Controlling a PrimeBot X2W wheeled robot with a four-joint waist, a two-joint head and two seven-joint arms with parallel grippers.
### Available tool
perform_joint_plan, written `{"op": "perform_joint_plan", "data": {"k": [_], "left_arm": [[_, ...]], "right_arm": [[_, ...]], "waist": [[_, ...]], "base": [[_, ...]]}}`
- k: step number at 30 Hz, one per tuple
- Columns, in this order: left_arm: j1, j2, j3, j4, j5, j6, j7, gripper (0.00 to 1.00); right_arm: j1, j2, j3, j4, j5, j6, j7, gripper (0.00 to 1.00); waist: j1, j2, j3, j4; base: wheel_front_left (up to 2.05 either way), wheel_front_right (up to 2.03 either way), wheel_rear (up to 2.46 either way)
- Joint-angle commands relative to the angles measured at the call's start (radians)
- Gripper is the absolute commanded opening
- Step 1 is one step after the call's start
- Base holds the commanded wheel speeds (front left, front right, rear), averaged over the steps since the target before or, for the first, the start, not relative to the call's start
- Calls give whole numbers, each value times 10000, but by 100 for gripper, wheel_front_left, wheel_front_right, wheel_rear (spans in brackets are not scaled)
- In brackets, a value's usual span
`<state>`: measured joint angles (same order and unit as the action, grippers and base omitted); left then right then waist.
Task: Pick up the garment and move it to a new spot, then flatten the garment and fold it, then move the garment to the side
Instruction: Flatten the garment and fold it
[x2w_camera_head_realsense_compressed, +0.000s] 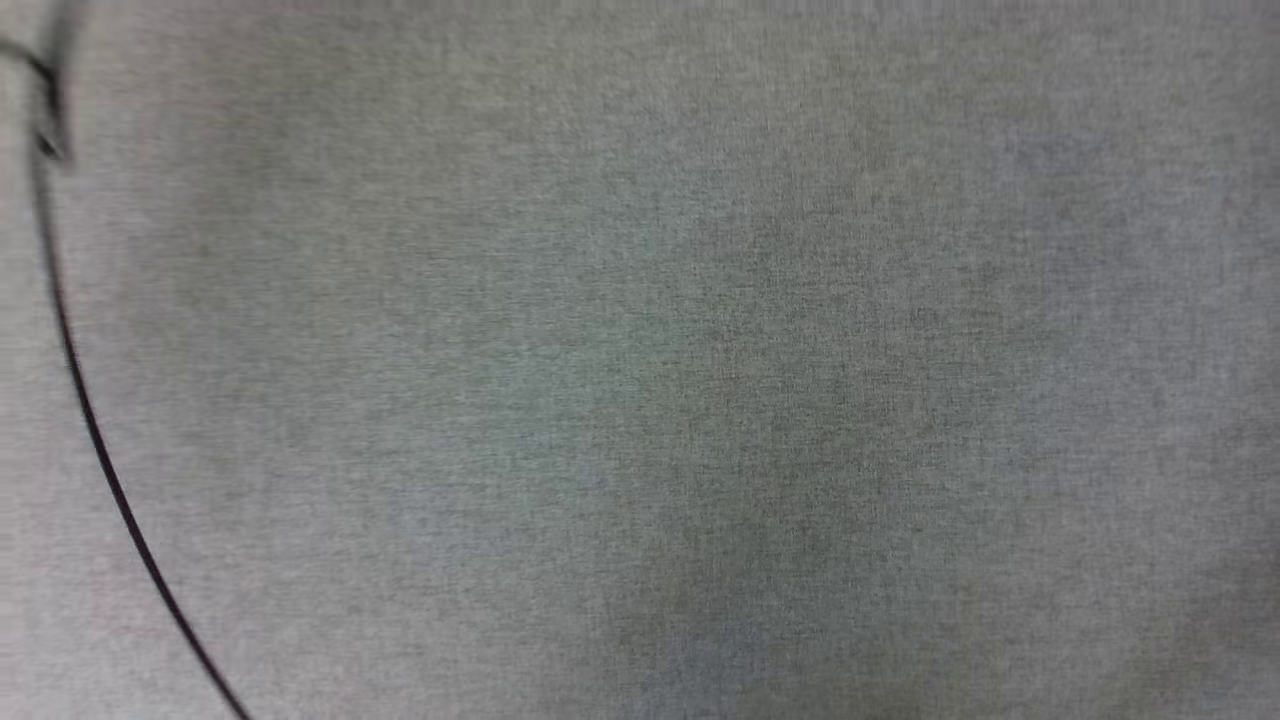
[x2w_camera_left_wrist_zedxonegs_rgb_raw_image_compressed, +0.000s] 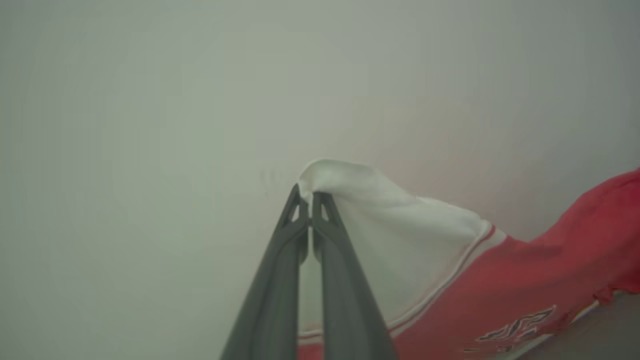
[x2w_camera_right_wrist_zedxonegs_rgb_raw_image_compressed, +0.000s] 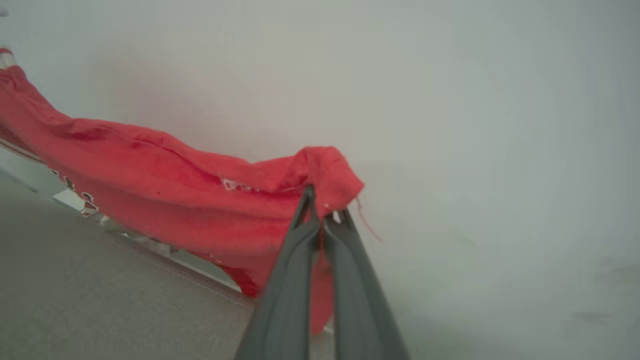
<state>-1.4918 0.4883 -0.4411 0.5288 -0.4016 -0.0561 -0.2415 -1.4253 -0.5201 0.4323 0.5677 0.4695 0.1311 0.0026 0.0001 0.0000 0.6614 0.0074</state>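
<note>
The left claw (x2w_camera_left_wrist_zedxonegs_rgb_raw_image_compressed: 310, 196) is shut tight on the white sleeve (x2w_camera_left_wrist_zedxonegs_rgb_raw_image_compressed: 395, 225) of the red jersey (x2w_camera_left_wrist_zedxonegs_rgb_raw_image_compressed: 500, 280). The jersey hangs stretched between both claws, over the grey surface (x2w_camera_right_wrist_zedxonegs_rgb_raw_image_compressed: 100, 290). The right claw (x2w_camera_right_wrist_zedxonegs_rgb_raw_image_compressed: 324, 207) is shut tight on a red corner. I think the picking up is done. Putting it down, flattening, folding and moving it aside are left.

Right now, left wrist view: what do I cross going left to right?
left gripper → white sleeve of the garment, pinched at its tip by that gripper → red body
</note>
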Motion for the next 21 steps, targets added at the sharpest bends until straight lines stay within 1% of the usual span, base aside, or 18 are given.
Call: {"op": "perform_joint_plan", "data": {"k": [1, 3, 5, 10, 15, 18, 21], "left_arm": [[537, -99, -11, -149, -51, 130, -79, 0], [1668, -264, -169, -500, -120, 293, -141, 0], [2767, -306, -283, -906, -195, 428, -189, 0], [5542, -253, -624, -1694, -470, 745, -180, 0], [8125, 153, -772, -2318, -945, 1051, -12, 0], [9397, 563, -832, -2743, -1108, 1213, 60, 0], [10597, 941, -797, -3202, -1331, 1382, 139, 0]], "right_arm": [[360, -17, 105, 67, 126, -7, -98, 0], [1066, -59, 422, 130, 215, -7, -289, 0], [1781, -124, 671, 160, 410, -7, -415, 0], [3861, -401, 1337, 43, 1000, -7, -520, 0], [5773, -722, 1855, -88, 1752, -7, -537, 0], [6632, -945, 1986, -241, 2213, -7, -537, 0], [7379, -1013, 2042, -347, 2619, -7, -501, 0]], "waist": [[-1, 0, -281, 122], [-1, 0, -625, 209], [-1, 0, -980, 277], [-1, 0, -1962, 423], [-1, 0, -2921, 435], [-1, 0, -3407, 450], [-1, 0, -3847, 446]], "base": [[0, 0, 0], [0, 0, 0], [0, 0, 0], [0, 0, 0], [0, 0, 0], [0, 0, 0], [0, 0, 0]]}}
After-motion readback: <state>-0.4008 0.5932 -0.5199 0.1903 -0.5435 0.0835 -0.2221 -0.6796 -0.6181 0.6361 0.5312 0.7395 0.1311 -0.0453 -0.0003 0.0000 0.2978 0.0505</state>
